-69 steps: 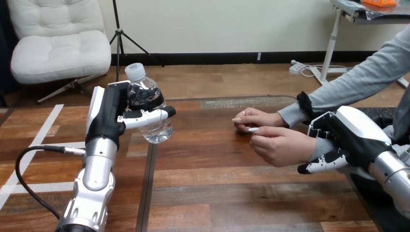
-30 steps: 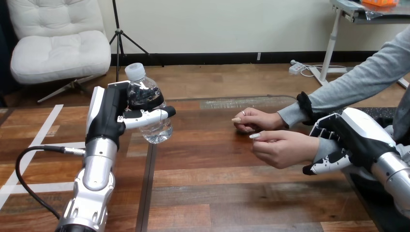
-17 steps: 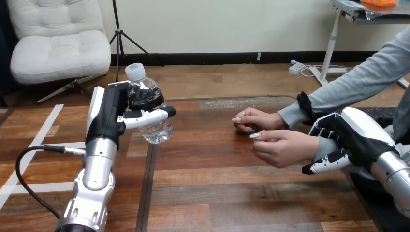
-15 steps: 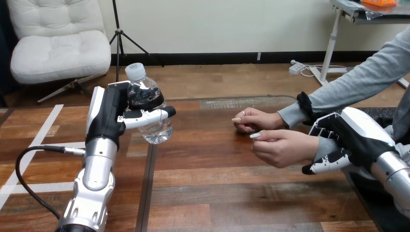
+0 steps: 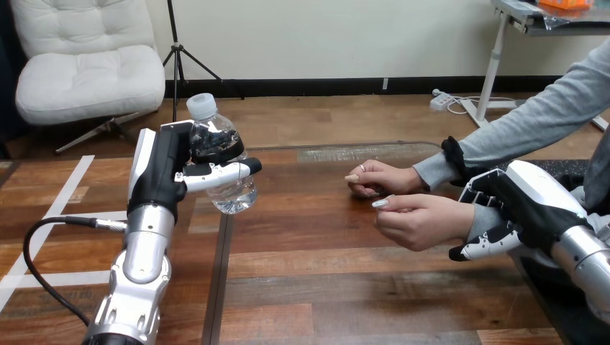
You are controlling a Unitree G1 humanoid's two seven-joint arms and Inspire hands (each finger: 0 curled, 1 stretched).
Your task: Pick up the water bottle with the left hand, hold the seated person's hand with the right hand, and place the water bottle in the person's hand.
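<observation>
At nine o'clock on the surface (image 5: pixel 324 287), the left hand (image 5: pixel 162 176) stands up on its silver arm, which comes in from seven o'clock. Its fingers (image 5: pixel 208 140) are bent round the water bottle (image 5: pixel 234 192) and its thumb (image 5: pixel 230 171) lies across the front, so the hand is clamped on the bottle. The bottle is see-through with a white cap (image 5: pixel 201 105); its top leans a little toward eleven o'clock; the fingers grip it high up, and the bottom part hangs free below the thumb; I cannot tell if the bottom touches the wood.

Over at three o'clock, the right hand (image 5: pixel 532 194) comes in from four o'clock with its white back up. It goes over the wrist (image 5: pixel 480 219) of the person's near hand (image 5: pixel 417 219) from above and comes under it from below, so it is closed round that wrist. The near hand is loosely curled; the person's far hand (image 5: pixel 381 178) sits just behind it; both are well apart from the bottle.
</observation>
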